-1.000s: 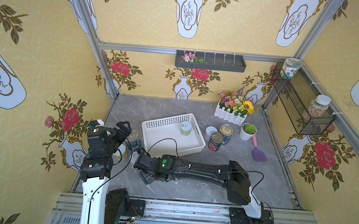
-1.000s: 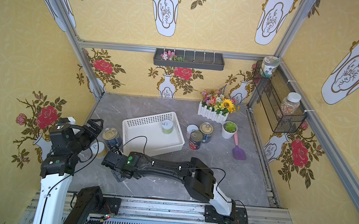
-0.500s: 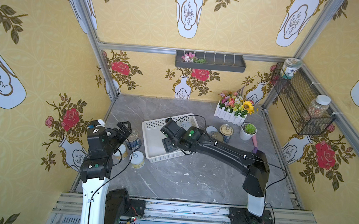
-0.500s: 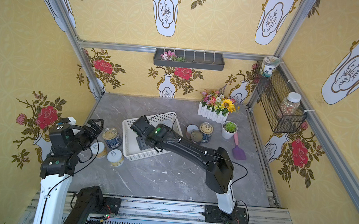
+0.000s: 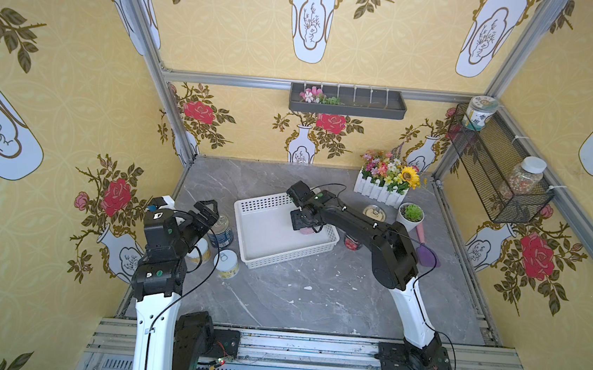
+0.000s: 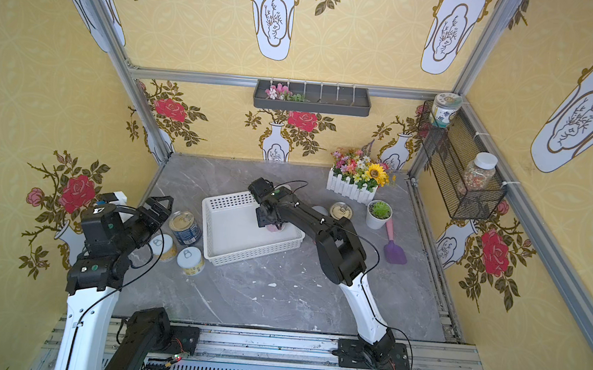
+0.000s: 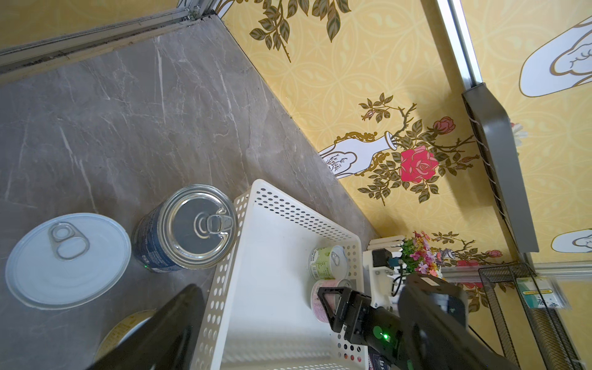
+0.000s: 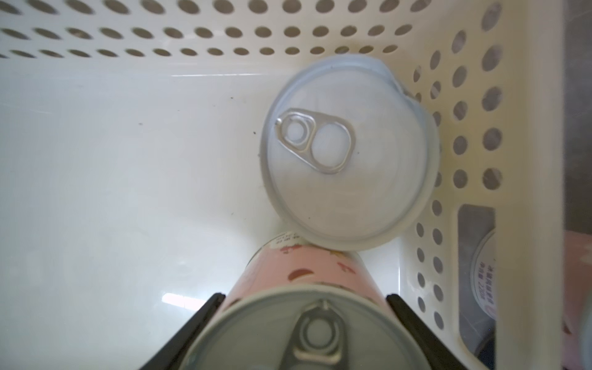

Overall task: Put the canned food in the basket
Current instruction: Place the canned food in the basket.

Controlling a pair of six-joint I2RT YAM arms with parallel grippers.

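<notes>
**Both top views.** Shows the right gripper down inside the basket at centre frame, clamped on the pink can near the basket's right-hand wall. A second ago, stretched low toward the cans at lower left; half a second ago, crossing above the basket. Means, by judgement, one more can nearly delivered, with release the next step. Shows the left gripper at left of frame, fingers spread wide and empty, just beside the dark blue can. Leaves outside the basket that can, two pale yellow cans below it, and a gold-lidded can and a red can to the right. Leaves bare grey tabletop across the lower middle. Crowds the upper right with a flower box, a succulent pot and a purple spatula.

**Left wrist view.** Shows the dark blue can at centre, close against the basket's perforated wall. Shows the green can inside at right, the pink can just below it in frame, black fingers around it. Impossible to tell whether seated on the floor or just above.

**Right wrist view.** Shows black fingers pressed on either side of the pink can at bottom centre. Puts its far end against or just beside the green can's white lid. Shows corner walls close at top and right, wide bare basket floor at left: likely room to open and lift clear.
</notes>
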